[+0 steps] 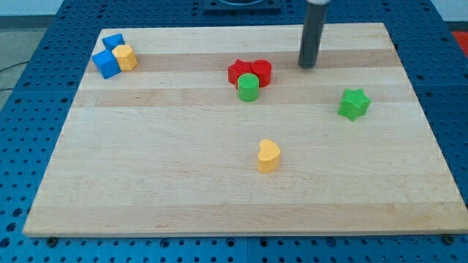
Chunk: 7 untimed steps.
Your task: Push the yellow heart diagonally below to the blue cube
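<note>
Tip: the rod's lower end, my tip (308, 66), rested on the worktop (146, 183) near the view's top, right of centre; the arm ended in a plain rod with no jaws, so there was nothing to open or close.
Nearest blocks: two red blocks (249, 71) touched each other to the view's left of my tip, with a green cylinder (248, 88) touching their lower edge.
Green star (354, 104): lay apart, below and to the view's right of my tip.
Yellow heart (268, 155): lay alone near the middle, well below my tip and slightly to its left.
Blue cube (106, 63): sat far off at the view's top left, touching a second blue block (113, 42) and a yellow block (126, 57).
</note>
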Motion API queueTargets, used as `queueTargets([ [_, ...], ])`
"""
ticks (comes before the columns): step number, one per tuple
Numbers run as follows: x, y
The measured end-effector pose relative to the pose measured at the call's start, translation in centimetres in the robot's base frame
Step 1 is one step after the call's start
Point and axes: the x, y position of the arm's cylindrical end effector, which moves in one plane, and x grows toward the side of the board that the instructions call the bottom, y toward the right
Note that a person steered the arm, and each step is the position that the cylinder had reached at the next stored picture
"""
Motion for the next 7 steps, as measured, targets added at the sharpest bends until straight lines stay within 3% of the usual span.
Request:
queueTargets([
  [1, 9.1, -4.3],
  [2, 16.8, -4.0],
  [3, 17.3, -8.5],
  [4, 16.0, -20.0],
  [5, 16.0, -20.8],
  [6, 18.6, -17.1],
  [7, 20.1, -23.0],
])
